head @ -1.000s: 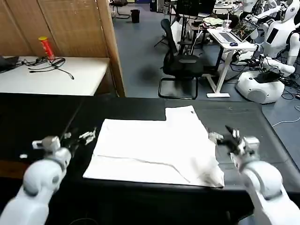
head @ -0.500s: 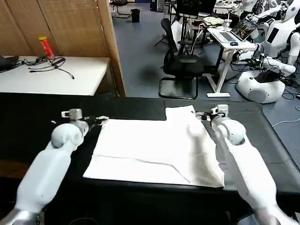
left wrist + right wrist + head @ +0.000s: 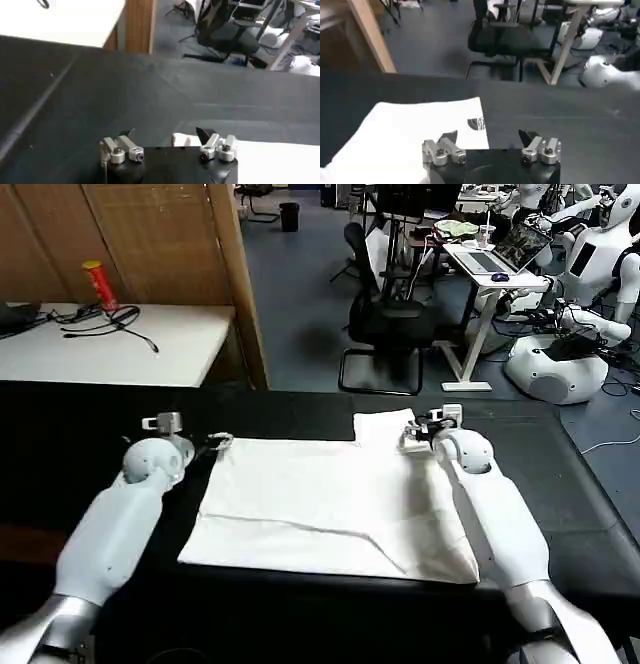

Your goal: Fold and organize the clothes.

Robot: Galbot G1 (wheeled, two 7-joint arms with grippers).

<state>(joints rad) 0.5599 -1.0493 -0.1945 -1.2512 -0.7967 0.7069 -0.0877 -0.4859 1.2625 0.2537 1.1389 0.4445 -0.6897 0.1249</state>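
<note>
One white T-shirt (image 3: 330, 504) is lying partly folded on the black table covering (image 3: 80, 434), plain side up, near the middle of the table in the head view. A single sleeve or flap is sticking out at about 1 o'clock from the shirt's centre, toward the far edge of the table, and a crease is running across the lower half of the cloth.

The left gripper (image 3: 213, 442) is reaching in at roughly 10 o'clock from the shirt's centre, hovering at the shirt's far left corner. In the left wrist view its fingers are standing apart, the left gripper (image 3: 166, 140) framing a bare strip of black covering, with the white corner of the cloth lying just beside one fingertip; whether it is touching the cloth cannot be told.

The right gripper (image 3: 415, 434) is sitting at about 1 o'clock from the shirt's centre, over the protruding flap. In the right wrist view the right gripper (image 3: 487, 139) is spread wide, nothing between its fingers, and the flap's edge is passing under it. A small dark printed mark (image 3: 476, 123) is showing at the flap's corner, just ahead of the fingers.

Beyond the table, a black office chair (image 3: 385, 324) is standing on the floor at 12 o'clock.
</note>
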